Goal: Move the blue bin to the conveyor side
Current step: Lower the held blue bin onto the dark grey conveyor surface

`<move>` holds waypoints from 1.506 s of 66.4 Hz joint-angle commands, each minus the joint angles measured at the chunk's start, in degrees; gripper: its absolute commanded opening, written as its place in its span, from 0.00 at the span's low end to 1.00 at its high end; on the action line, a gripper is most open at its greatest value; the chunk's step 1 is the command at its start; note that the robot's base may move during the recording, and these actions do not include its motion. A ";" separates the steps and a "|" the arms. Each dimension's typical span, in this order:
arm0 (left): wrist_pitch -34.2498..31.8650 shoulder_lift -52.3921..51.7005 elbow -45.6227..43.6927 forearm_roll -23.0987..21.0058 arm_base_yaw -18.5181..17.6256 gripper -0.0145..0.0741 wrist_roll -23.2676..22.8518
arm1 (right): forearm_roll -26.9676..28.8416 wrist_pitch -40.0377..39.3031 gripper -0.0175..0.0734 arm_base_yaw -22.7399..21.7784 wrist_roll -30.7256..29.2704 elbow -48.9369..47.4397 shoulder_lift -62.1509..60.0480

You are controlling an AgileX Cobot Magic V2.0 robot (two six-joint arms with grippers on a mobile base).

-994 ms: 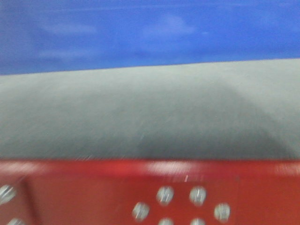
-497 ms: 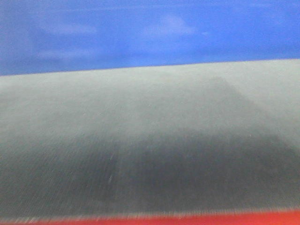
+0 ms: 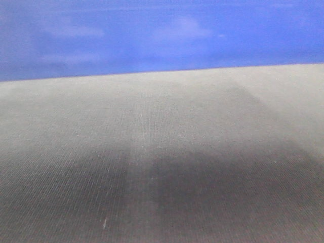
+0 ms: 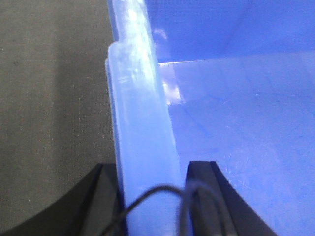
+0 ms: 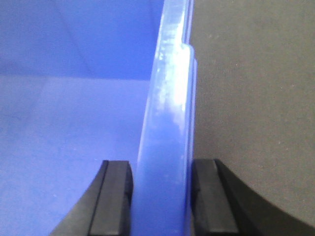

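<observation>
The blue bin [image 3: 162, 35] fills the top of the front view as a glossy blue wall standing on the grey woven conveyor [image 3: 162, 152]. In the left wrist view my left gripper [image 4: 152, 196] straddles the bin's thick left rim [image 4: 140, 113], one black finger outside over the belt [image 4: 49, 98] and one inside the bin, shut on the rim. In the right wrist view my right gripper [image 5: 161, 196] is shut on the right rim [image 5: 170, 98] in the same way, with the belt [image 5: 256, 98] on its outer side.
A thin black cable [image 4: 157, 191] loops across the left rim in front of the left gripper's fingers. The bin's inside floor [image 4: 246, 123] shows bare blue. Nothing else shows on the belt.
The red perforated edge at the bottom of the front view has slid down out of sight. The belt now fills the lower frame. The bin wall stays at the same place in the picture.
</observation>
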 commanded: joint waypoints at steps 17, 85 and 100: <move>-4.01 -1.15 -0.77 2.34 0.12 0.14 1.52 | -3.24 -5.67 0.11 -0.34 -1.22 -0.85 -1.09; -8.65 -1.03 -1.22 1.50 0.12 0.14 1.52 | -1.85 -4.97 0.11 -0.34 -1.22 -0.96 -1.09; -10.70 5.09 -5.12 2.09 0.12 0.14 3.55 | -1.73 -5.29 0.11 -0.34 -1.22 -0.96 2.48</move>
